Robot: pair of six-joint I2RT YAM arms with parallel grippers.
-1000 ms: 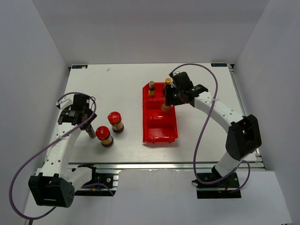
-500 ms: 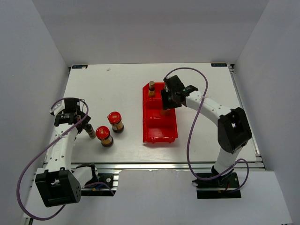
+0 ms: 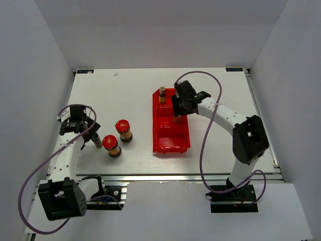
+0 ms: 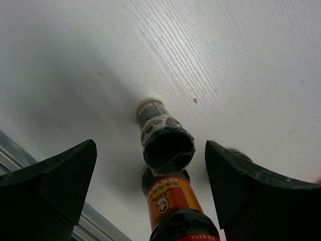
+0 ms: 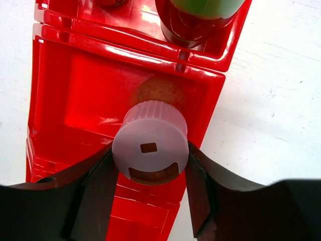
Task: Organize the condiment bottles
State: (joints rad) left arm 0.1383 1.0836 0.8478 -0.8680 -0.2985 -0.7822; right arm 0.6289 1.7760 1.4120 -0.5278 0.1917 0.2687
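My right gripper (image 3: 179,110) (image 5: 150,165) is shut on the pink-capped bottle (image 5: 150,148) and holds it upright over the middle compartment of the red tray (image 3: 159,135) (image 5: 55,85). The green-labelled bottle (image 5: 200,15) stands in the far compartment, next to a small dark-capped bottle (image 3: 162,94). My left gripper (image 3: 85,134) (image 4: 150,155) is open, its fingers (image 4: 55,186) either side of and above another small dark-capped bottle (image 3: 95,141) (image 4: 165,143). Two red-lidded jars (image 3: 111,145) (image 3: 123,130) stand just right of it; one (image 4: 175,211) shows behind the small bottle.
The aluminium rail (image 3: 175,176) runs along the table's near edge, close to the left gripper (image 4: 95,228). White walls enclose the table on three sides. The tray's near compartment (image 3: 171,143) holds nothing.
My right gripper has lowered the pink-capped bottle over the tray's middle compartment. My left gripper has swung left and come back slightly, staying open beside the small dark bottle.
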